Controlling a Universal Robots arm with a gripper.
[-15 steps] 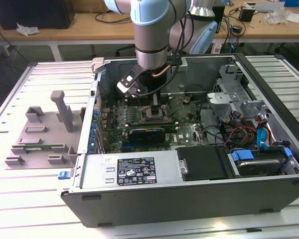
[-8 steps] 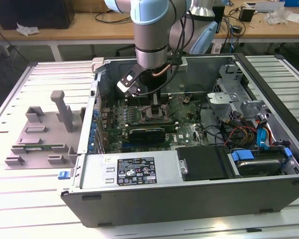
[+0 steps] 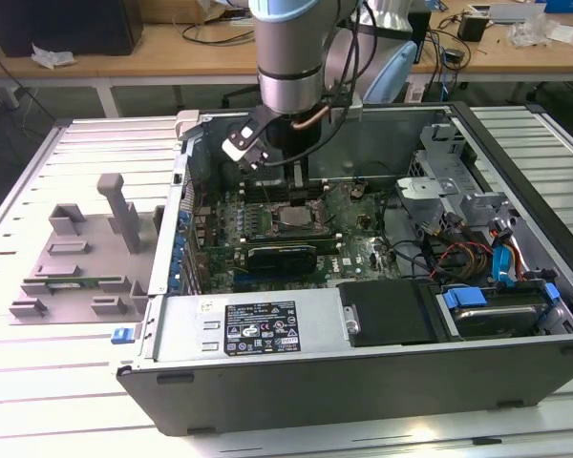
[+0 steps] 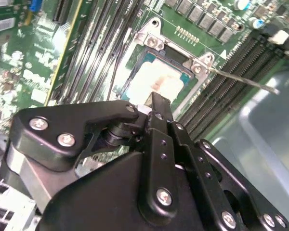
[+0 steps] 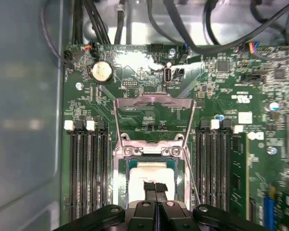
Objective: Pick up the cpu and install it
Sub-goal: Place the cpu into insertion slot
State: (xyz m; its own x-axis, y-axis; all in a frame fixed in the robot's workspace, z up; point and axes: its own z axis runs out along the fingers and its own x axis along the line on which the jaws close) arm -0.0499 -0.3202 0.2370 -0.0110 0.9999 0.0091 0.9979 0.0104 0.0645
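The gripper's (image 5: 156,186) jaws are shut together, holding nothing. The cpu (image 5: 149,171) lies flat in the socket (image 5: 119,166), right under their tips.

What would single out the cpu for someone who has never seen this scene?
Look inside the open computer case, on the green motherboard, between the two banks of black memory slots. The cpu lies in the socket under the gripper: the one flat square with a pale metal top.

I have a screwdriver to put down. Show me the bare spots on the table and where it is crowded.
Bare table slats: nearer than the grey fixture, at the exterior view's left of the case; also beyond the fixture. Crowded: inside the case, where the gripper hangs over the cpu.
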